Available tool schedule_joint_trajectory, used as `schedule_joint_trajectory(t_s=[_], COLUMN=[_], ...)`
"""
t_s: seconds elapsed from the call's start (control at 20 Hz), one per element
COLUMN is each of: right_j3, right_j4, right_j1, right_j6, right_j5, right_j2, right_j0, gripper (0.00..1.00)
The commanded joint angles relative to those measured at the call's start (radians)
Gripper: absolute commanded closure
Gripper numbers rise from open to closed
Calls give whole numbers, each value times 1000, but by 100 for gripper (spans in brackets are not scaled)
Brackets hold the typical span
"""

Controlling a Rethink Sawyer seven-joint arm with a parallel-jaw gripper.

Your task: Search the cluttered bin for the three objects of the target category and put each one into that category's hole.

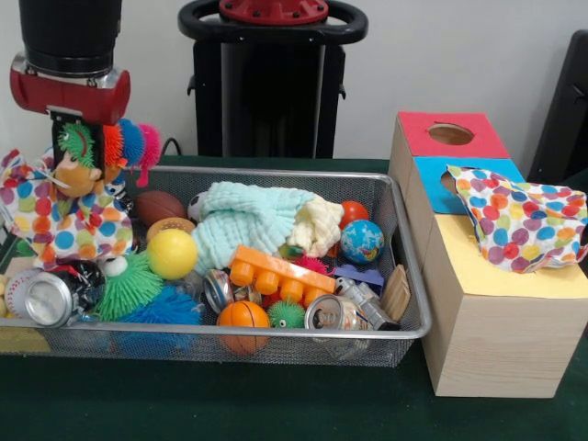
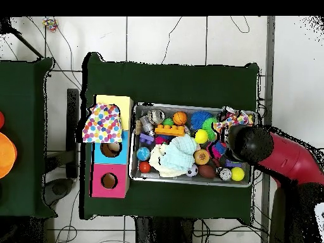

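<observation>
The wire mesh bin (image 1: 418,266) is full of toys. A white polka-dot cloth (image 1: 55,225) hangs in the air over its left end; it also shows in the overhead view (image 2: 233,118). My gripper (image 1: 72,138) holds that cloth, its tips hidden behind a monkey toy (image 1: 87,161). A second polka-dot cloth (image 1: 519,225) is draped over the yellow-panelled box (image 1: 501,276) and hides its hole; from above this cloth (image 2: 103,123) hangs over the box's side. A pale mint and cream cloth (image 1: 248,225) lies mid-bin.
The blue box (image 2: 111,150) and red box (image 1: 450,134) show open holes. The bin holds spiky rubber toys (image 1: 129,285), balls, cans (image 1: 50,299) and an orange brick (image 1: 276,274). My arm (image 2: 250,144) covers the bin's end from above.
</observation>
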Motion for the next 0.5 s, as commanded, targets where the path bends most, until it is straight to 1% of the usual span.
schedule_joint_trajectory(t_s=[0.05,0.15,0.25,0.3,0.4,0.5], right_j3=[-13,-13,-11,3,8,7], right_j4=[23,-15,-55,-58,-58,-43], right_j1=[10,24,10,-2,-17,-11], right_j6=[132,121,133,149,173,190], right_j5=[108,45,1,-2,23,32], right_j2=[6,-5,-39,-55,-79,-84], right_j0=[20,28,58,75,109,128], gripper=[100,100,100,100,100,100])
